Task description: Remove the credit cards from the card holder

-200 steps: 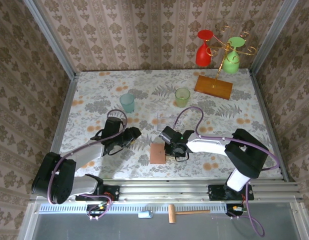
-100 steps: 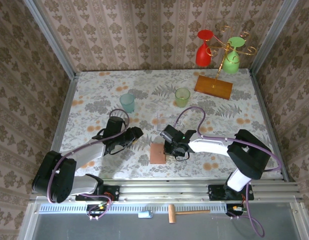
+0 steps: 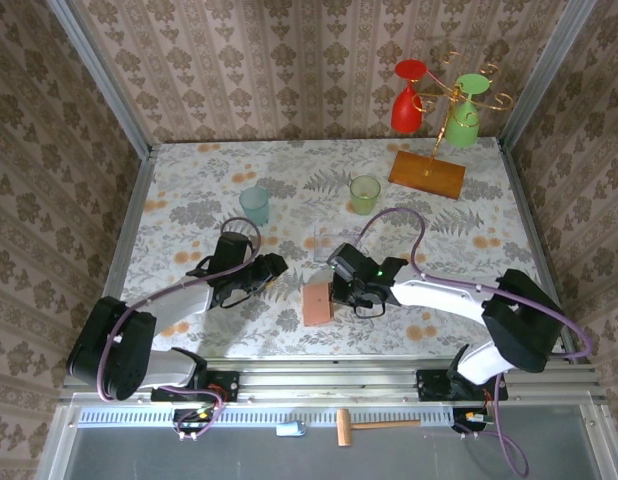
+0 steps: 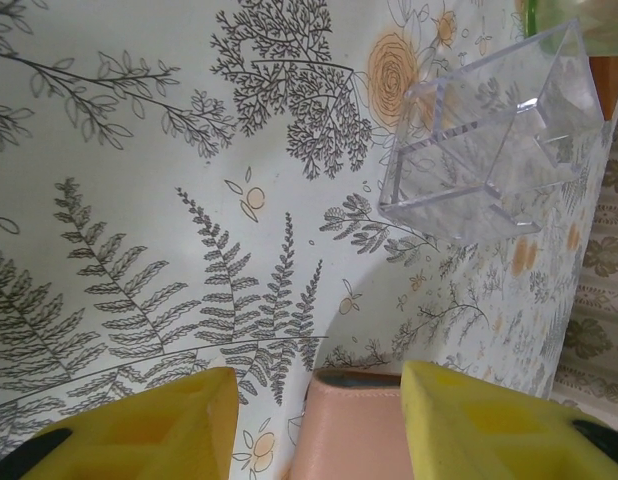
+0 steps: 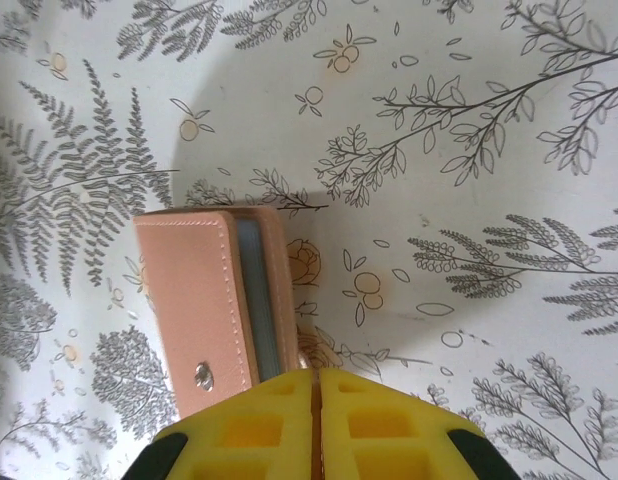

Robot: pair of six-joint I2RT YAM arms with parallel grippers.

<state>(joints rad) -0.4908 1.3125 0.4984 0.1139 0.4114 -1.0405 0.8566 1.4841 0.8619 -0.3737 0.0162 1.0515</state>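
Note:
The salmon-pink card holder (image 3: pixel 316 304) sits at the table's near middle, tipped up on its side. In the right wrist view the card holder (image 5: pixel 194 300) shows its snap and a strip of grey-blue pockets (image 5: pixel 254 290) between the covers. The credit cards are hidden inside. My right gripper (image 3: pixel 340 296) is at its right edge. The right gripper (image 5: pixel 316 376) is shut, and the holder's thin lower cover runs in under its fingertips. My left gripper (image 3: pixel 276 268) stands open just left of the holder. The holder's end (image 4: pixel 354 430) lies ahead of the left gripper (image 4: pixel 317 385), between its yellow fingers.
A clear plastic tray (image 4: pixel 489 160) lies just beyond the holder, faint as the tray (image 3: pixel 324 240) from above. A teal cup (image 3: pixel 255 205) and a green cup (image 3: pixel 365 193) stand farther back. At the back right, the orange stand base (image 3: pixel 427 174) carries a red glass (image 3: pixel 408 103) and a green glass (image 3: pixel 466 118).
My right arm has swung out to the right and its gripper has shifted slightly right and back. The card holder has moved with it and tipped up. The left gripper has hardly moved.

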